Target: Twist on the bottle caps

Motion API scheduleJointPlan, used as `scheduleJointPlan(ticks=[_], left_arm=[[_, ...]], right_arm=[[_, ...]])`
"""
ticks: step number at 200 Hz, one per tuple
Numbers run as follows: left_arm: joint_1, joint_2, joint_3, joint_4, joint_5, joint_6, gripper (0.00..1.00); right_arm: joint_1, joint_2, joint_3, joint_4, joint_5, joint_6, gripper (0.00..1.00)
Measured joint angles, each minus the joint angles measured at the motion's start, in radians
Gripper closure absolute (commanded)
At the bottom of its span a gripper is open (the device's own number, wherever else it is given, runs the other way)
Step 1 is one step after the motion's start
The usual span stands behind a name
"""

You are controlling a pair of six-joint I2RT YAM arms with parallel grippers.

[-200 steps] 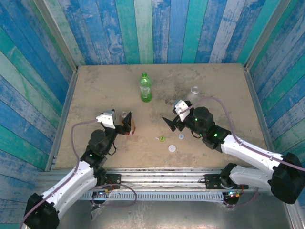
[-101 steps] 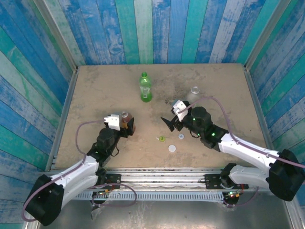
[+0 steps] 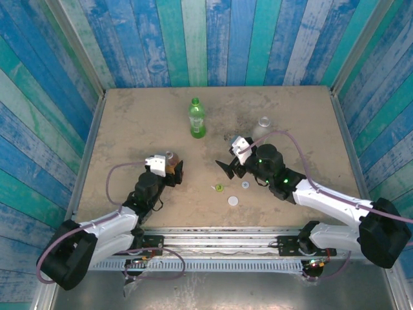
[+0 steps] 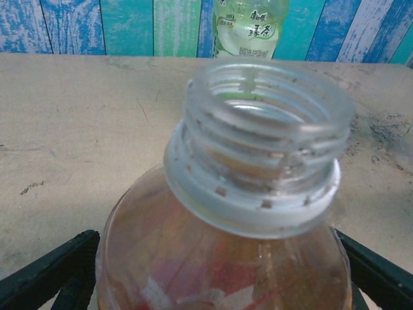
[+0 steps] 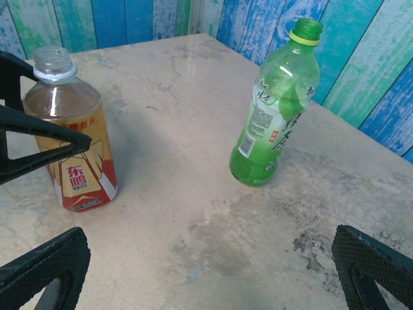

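The amber bottle [image 4: 219, 258] with a red label stands uncapped, its threaded neck [image 4: 264, 129] close under the left wrist camera. My left gripper [image 4: 217, 265] is closing round its body, with one black finger [image 4: 58, 268] at each side. From above, that gripper [image 3: 173, 166] and the amber bottle [image 3: 170, 159] are left of centre. The green bottle [image 3: 197, 119] stands capped and the clear bottle [image 3: 263, 124] uncapped further back. A yellow-green cap [image 3: 219, 188] and two white caps [image 3: 245, 185] [image 3: 233, 201] lie loose near the front. My right gripper [image 3: 227, 169] hangs open and empty above bare table [image 5: 210, 258].
The right wrist view shows the amber bottle [image 5: 71, 135] at left with the left arm's fingers [image 5: 45, 132] round it, and the green bottle [image 5: 274, 110] at right. Blue-green plank walls [image 3: 193, 39] close in the table on three sides. A dark stain [image 5: 310, 245] marks the surface.
My left arm has moved lower, its jaws round the amber bottle, and they have narrowed a little. The right arm has shifted slightly and stayed open.
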Motion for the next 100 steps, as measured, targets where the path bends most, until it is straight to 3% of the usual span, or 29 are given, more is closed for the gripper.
scheduleJointPlan(ticks=[76, 100], left_arm=[[0.0, 0.024, 0.0, 0.008, 0.003, 0.011, 0.44], [0.0, 0.024, 0.0, 0.009, 0.004, 0.007, 0.45]], right_arm=[[0.001, 0.021, 0.0, -0.003, -0.017, 0.004, 0.0], [0.001, 0.021, 0.0, -0.003, -0.01, 0.01, 0.0]])
